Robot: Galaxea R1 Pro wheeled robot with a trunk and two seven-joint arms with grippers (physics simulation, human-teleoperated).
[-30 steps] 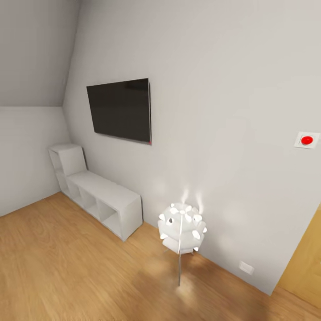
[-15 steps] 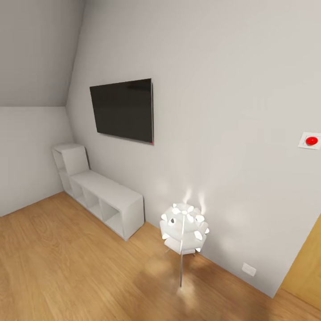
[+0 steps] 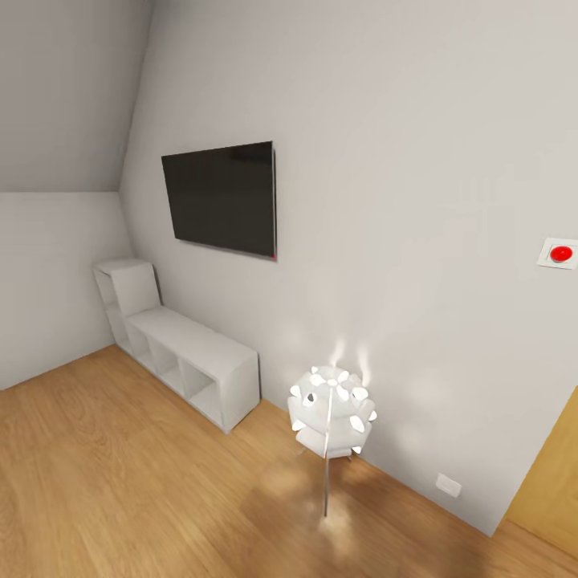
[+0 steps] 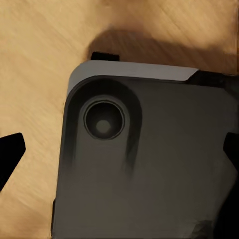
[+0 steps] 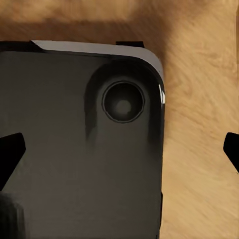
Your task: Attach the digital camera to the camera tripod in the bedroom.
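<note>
We faced bedroom wall: black wall TV (image 3: pixel 222 198) above white cubby shelf (image 3: pixel 178 350), lit white floor lamp (image 3: pixel 330 410) beside it, red button (image 3: pixel 561 254) on wall, wood floor (image 3: pixel 112 482). Both wrist views looked down on dark robot base (image 4: pixel 149 164) over floor. Left gripper (image 4: pixel 119 154) and right gripper (image 5: pixel 119 154) finger tips sat wide apart, spread, nothing between. Camera, tripod: we could not place them.
</note>
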